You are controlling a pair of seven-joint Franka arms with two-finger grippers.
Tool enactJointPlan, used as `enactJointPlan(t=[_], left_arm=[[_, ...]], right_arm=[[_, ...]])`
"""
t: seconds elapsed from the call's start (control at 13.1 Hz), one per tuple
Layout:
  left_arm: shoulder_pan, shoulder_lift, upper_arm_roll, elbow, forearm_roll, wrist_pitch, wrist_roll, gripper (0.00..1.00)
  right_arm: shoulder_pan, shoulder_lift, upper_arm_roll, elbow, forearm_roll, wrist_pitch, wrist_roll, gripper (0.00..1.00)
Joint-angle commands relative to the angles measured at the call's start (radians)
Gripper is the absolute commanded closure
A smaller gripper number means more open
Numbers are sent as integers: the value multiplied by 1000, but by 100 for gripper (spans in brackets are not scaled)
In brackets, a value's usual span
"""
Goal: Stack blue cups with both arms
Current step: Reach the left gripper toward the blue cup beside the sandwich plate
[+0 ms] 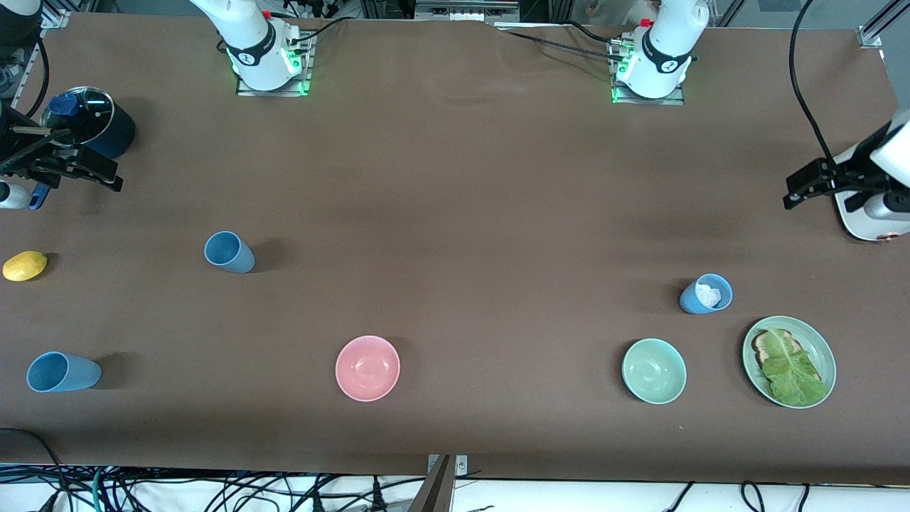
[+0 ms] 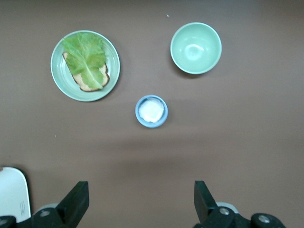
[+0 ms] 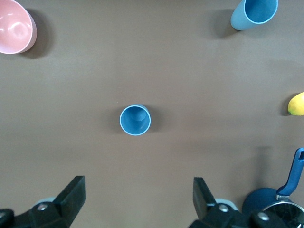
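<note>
1. We see three blue cups standing upright on the brown table [image 1: 455,178]; none is stacked in another.
2. The first blue cup [image 1: 229,252] stands toward the right arm's end, empty, and shows again in the right wrist view [image 3: 135,120].
3. The second blue cup [image 1: 62,372] is nearer the front camera than the first, close to the table's edge at the right arm's end; it too is empty [image 3: 254,13].
4. The third blue cup [image 1: 706,294] sits toward the left arm's end; something white lies inside it [image 2: 151,111].
5. The right gripper [image 1: 67,167] hangs over the table edge at the right arm's end, just beside the dark navy saucepan [image 1: 89,121]; its fingers [image 3: 71,197] are spread wide apart and hold nothing.
6. The left gripper [image 1: 807,186] hovers over the table's edge at the left arm's end; its fingers [image 2: 76,202] stand wide apart, empty.
7. A pale green bowl [image 1: 654,370] lies near the third cup, nearer the front camera; beside it a green plate [image 1: 753,341] carries toast under a lettuce leaf [image 1: 793,370].
8. A pink bowl [image 1: 367,368] rests mid-table; a yellow lemon [image 1: 24,265] lies between the saucepan and the second cup.
</note>
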Motion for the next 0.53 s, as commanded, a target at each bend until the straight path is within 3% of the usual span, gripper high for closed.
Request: enactJointPlan(t=[0.0,0.46], left_arm=[[13,74,-6,44,32,48,36,2],[62,215,-6,33,45,255,136,2]], right_arm=[[0,-12,-2,-13,9,6,1,0],[0,-12,-2,-13,9,6,1,0]])
